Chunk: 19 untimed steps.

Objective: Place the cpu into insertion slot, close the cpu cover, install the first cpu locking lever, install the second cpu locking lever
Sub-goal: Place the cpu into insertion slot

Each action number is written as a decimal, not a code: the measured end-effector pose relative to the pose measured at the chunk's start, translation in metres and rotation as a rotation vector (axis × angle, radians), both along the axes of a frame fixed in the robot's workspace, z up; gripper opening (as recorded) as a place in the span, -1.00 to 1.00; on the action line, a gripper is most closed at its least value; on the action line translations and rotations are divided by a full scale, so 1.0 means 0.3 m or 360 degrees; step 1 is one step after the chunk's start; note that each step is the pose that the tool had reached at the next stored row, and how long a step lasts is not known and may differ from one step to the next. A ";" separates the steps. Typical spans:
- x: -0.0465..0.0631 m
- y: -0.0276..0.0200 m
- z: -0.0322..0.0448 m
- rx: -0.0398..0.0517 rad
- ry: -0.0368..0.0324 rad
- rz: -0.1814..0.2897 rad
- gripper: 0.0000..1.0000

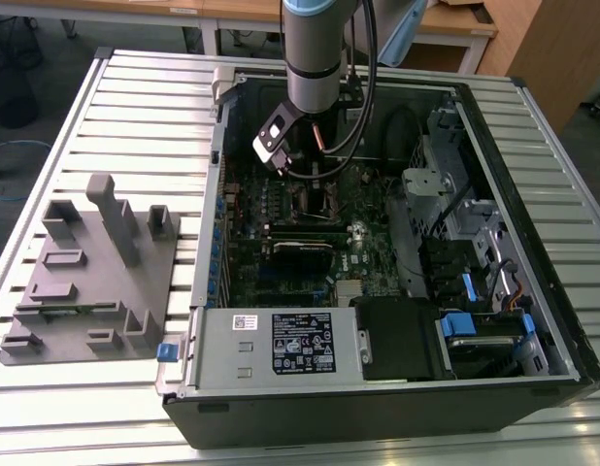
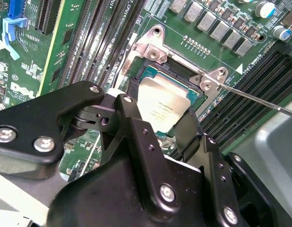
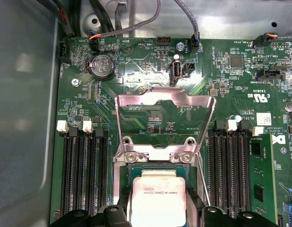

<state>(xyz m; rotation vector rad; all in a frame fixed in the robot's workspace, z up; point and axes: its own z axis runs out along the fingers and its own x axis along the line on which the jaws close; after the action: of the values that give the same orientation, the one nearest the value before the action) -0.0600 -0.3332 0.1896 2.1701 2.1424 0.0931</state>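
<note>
The cpu (image 2: pixel 162 101): in the gripper (image 2: pixel 160 119), at the insertion slot (image 2: pixel 167 74).

Gripper closed to chip width on two opposite edges of the cpu, which lies inside the insertion slot's rim in both wrist views. Whether it is fully seated or a hair above is hard to judge. Handling, as a judgement: hold the chip level and square to the rim, set it straight down without sliding across the contacts, and let go only once all four edges sit inside. Behind the slot the cpu cover (image 3: pixel 165 96) stands raised on its hinge. A thin locking lever (image 2: pixel 259 99) runs out from the slot's corner. Hidden: the slot's contact field lies under the chip, and the gripper body cuts off its near edge and corners.
</note>
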 end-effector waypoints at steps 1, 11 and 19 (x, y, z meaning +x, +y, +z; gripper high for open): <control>0.000 0.000 0.000 0.0000 0.0000 0.0000 0.08; 0.000 0.000 -0.001 0.0000 0.0000 0.0000 0.22; 0.000 0.000 0.025 0.0000 0.0000 0.0000 0.22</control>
<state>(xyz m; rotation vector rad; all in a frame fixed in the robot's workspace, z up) -0.0600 -0.3332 0.1972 2.1701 2.1424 0.0933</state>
